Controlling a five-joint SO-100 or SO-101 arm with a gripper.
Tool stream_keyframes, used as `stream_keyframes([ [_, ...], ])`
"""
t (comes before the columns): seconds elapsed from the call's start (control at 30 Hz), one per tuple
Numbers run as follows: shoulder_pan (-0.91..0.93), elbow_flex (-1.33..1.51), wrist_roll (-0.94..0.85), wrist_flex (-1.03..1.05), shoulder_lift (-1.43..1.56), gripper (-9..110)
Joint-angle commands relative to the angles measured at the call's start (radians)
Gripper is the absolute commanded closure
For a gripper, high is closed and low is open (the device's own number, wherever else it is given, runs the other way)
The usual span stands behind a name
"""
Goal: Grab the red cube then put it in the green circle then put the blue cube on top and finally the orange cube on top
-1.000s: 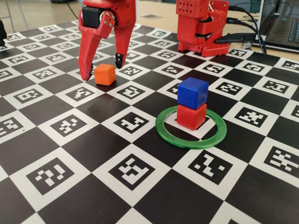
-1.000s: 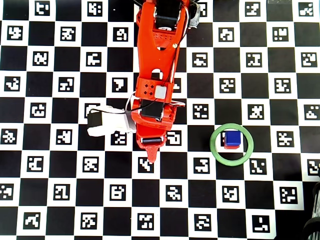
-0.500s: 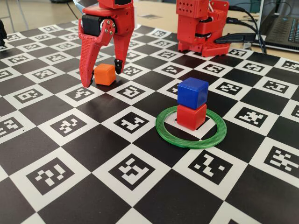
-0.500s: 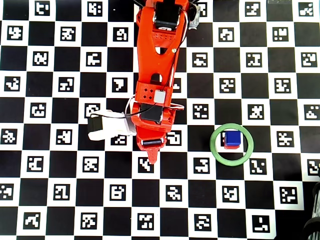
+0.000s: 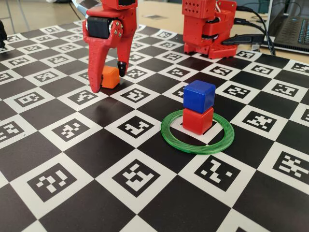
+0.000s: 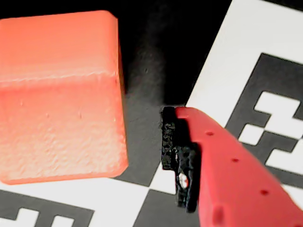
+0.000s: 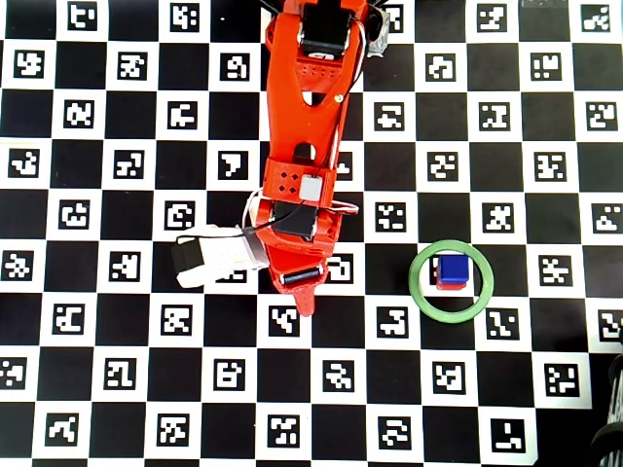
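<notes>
The orange cube [image 5: 111,77] sits on the checkered board at the back left of the fixed view, between the two fingers of my red gripper [image 5: 109,81]. The gripper is open; its near finger partly covers the cube's left side. In the wrist view the orange cube [image 6: 59,94] fills the left, and a dark gap separates it from the black pad [image 6: 170,142] of one finger. The blue cube [image 5: 199,96] rests on the red cube [image 5: 197,120] inside the green circle [image 5: 178,141]. From overhead my arm hides the orange cube; the blue cube [image 7: 452,268] shows inside the green circle [image 7: 419,282].
The arm's red base [image 5: 208,26] stands at the back of the board. Cables and a laptop [image 5: 292,24] lie behind it at the right. A white wrist camera housing [image 7: 209,258] juts out left of the arm in the overhead view.
My gripper has come down and shifted around the orange cube, and its near finger now overlaps the cube's left side. The stack in the ring has not moved.
</notes>
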Motion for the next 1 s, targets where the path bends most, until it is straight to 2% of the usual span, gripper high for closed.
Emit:
stream_keyframes([
  [0.0,0.012,-0.049,-0.051,-0.005,0.026,56],
  [0.97,0.041,-0.141,-0.109,0.023,0.011,58],
])
